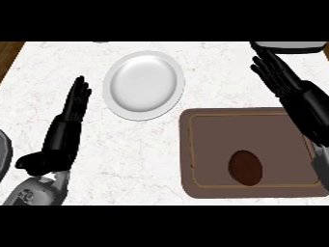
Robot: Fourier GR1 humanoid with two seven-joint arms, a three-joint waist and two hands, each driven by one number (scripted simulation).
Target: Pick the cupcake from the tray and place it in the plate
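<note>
- Cupcake point(245, 167) sits on tray point(202, 144), at 7 o'clock from right hand point(284, 79), long axis 12–6.
- Right hand nearer, fingers straight, empty.
- Left hand point(71, 116) resting, fingers straight.
- Plate point(144, 85) at 11 o'clock from cupcake.

On the bench point(217, 72) the plate point(144, 85) lies toward the back, left of centre. The tray point(210, 154) sits nearer and to its right, apart from it, with the cupcake point(245, 167) in its front half.

No readable text

Nothing legible — no labels, brands, numbers or signs on any surface shown in the head view.
</note>
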